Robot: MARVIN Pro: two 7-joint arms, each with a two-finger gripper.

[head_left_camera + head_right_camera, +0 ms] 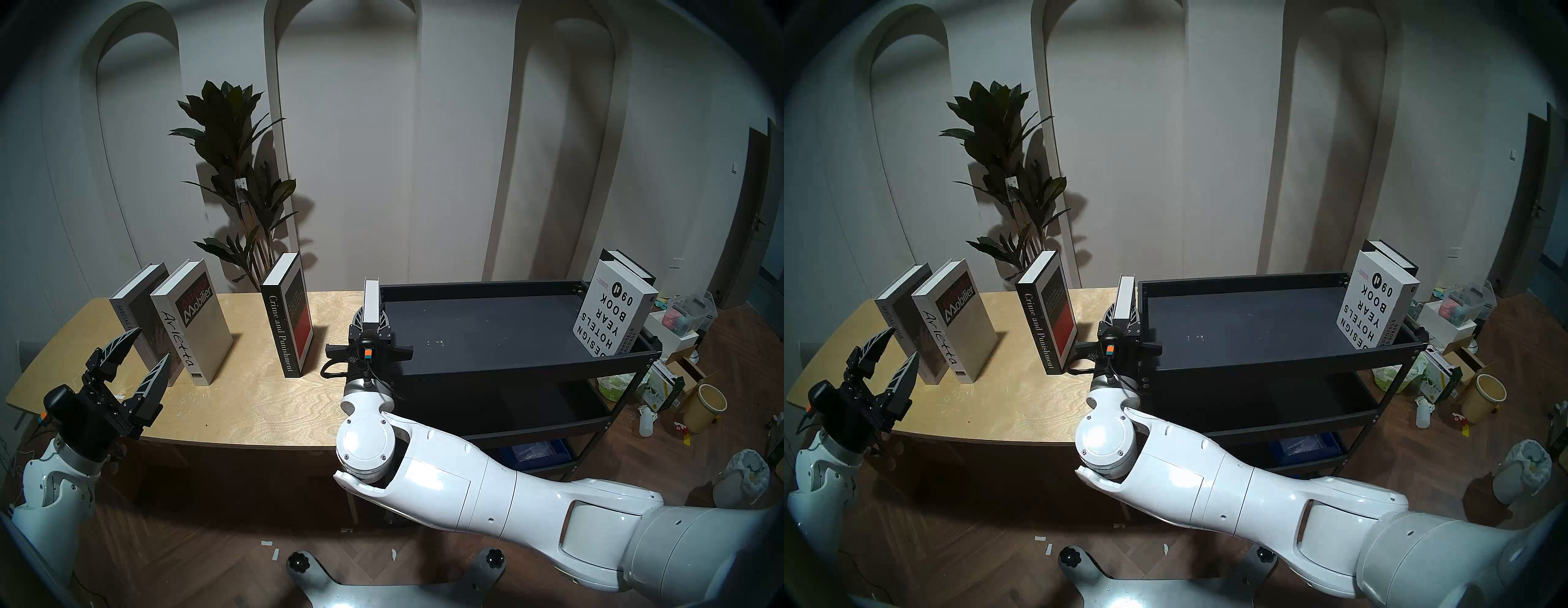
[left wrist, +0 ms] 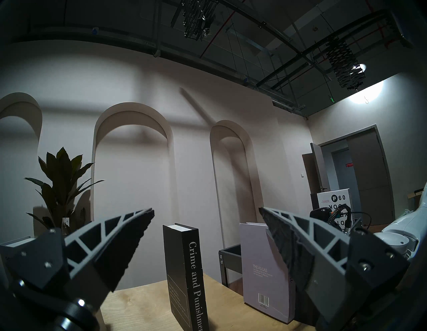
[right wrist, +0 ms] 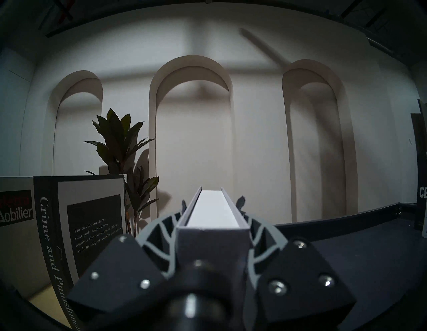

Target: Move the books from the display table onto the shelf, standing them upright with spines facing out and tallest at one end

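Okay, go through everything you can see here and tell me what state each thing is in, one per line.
Left gripper: jaws open, empty.
Right gripper: jaws shut on pale grey book.
Pale grey book: upright, gripped at the shelf's left end.
Crime and Punishment: upright on display table.
Arletta: upright.
Yearbook: on shelf, upside down.

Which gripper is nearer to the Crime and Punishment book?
Right. The right gripper, shut on a pale grey book, sits just beside Crime and Punishment. The left gripper hangs open at the table's other end, near the Arletta book.
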